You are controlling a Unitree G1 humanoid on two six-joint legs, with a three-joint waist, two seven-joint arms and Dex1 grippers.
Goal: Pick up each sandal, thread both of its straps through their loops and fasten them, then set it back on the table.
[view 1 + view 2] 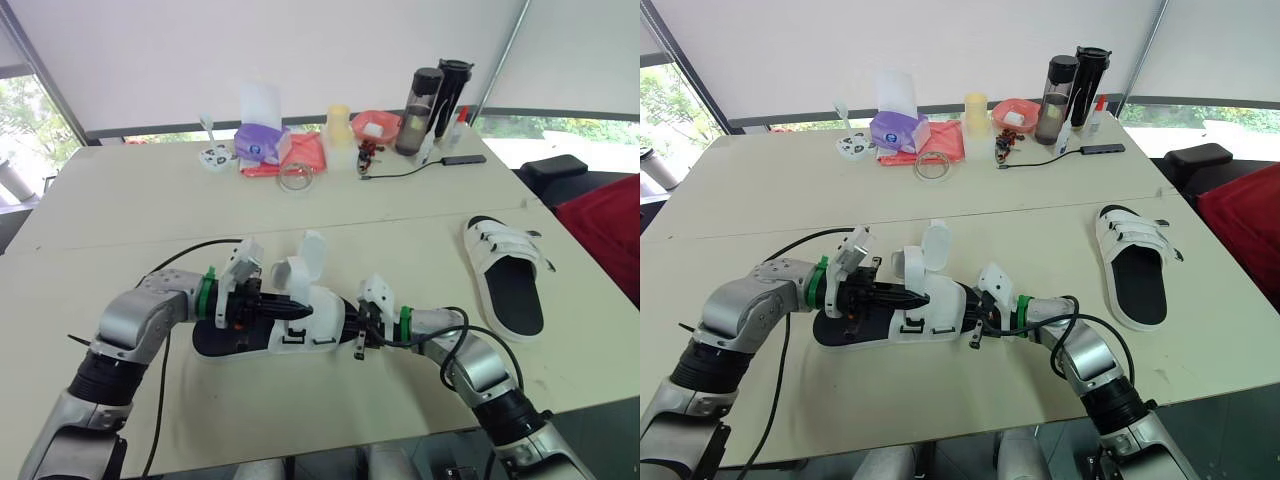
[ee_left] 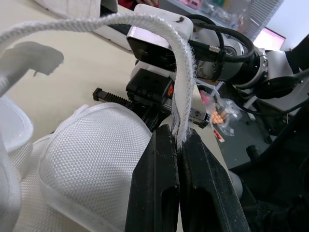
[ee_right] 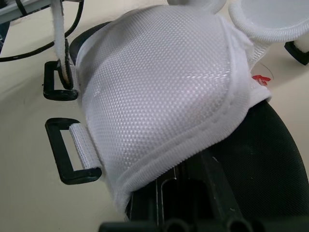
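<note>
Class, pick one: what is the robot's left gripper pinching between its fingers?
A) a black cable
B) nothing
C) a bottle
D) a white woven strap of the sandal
D: in the left wrist view the left gripper is shut on the end of the white strap of the sandal.

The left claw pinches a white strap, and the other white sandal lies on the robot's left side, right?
No. The left claw pinches the white woven strap, but the other white sandal with the black footbed lies on the robot's right side of the cream table, as the left eye view shows.
</note>
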